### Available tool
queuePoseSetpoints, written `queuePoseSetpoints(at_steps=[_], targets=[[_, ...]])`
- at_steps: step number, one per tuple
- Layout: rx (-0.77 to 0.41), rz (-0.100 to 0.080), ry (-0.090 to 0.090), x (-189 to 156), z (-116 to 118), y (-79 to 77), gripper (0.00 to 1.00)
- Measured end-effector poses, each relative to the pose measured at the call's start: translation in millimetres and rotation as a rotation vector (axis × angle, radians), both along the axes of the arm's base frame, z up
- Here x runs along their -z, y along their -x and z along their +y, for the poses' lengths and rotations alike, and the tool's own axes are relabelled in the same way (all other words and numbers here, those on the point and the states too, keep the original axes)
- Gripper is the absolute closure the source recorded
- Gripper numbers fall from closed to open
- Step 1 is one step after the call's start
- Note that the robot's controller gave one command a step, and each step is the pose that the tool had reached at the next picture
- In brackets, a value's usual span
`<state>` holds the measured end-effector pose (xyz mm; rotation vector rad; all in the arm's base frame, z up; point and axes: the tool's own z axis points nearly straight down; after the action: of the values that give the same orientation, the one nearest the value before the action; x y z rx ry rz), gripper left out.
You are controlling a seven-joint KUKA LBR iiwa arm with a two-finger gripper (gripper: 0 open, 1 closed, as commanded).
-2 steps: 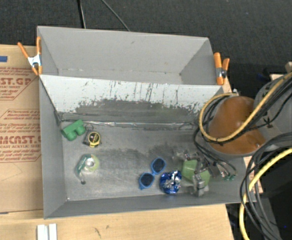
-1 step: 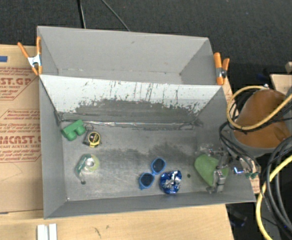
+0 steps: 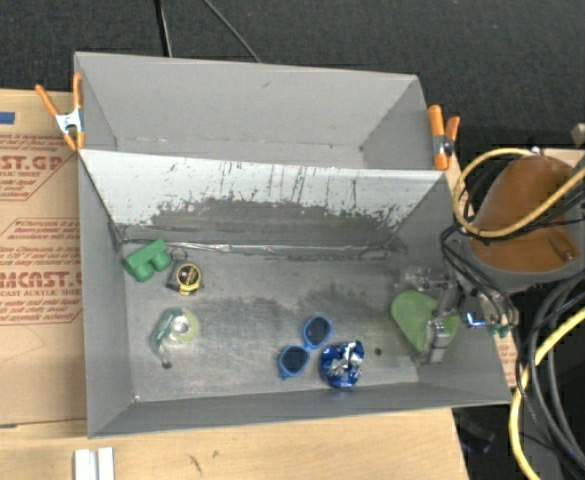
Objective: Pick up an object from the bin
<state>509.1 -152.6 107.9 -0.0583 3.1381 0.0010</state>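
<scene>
On scuffed grey bin (image 3: 262, 313), right end, gripper (image 3: 439, 333) beside pale green lump (image 3: 409, 314)

The gripper (image 3: 436, 336) hangs low, pointing downward. The orange wrist cover (image 3: 520, 218) sits above and right of it, looped by yellow and black cables (image 3: 469, 190).

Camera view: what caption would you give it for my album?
The gripper at the bin's right end by a pale green piece; blue glasses and a green block lie beyond.
</scene>
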Motion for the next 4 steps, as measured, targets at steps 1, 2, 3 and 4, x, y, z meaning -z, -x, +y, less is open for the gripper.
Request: queuePoseSetpoints(at_steps=[1, 2, 3, 4], targets=[[0.120, 0.006, -0.001, 39.9, -0.4, 19.6, 0.00], [0.121, 0.002, 0.000, 40.3, 0.0, 19.3, 0.00], [0.120, 0.002, 0.001, 40.2, 0.3, 19.1, 1.00], [0.120, -0.001, 0.002, -1.7, 0.3, 18.0, 1.00]])
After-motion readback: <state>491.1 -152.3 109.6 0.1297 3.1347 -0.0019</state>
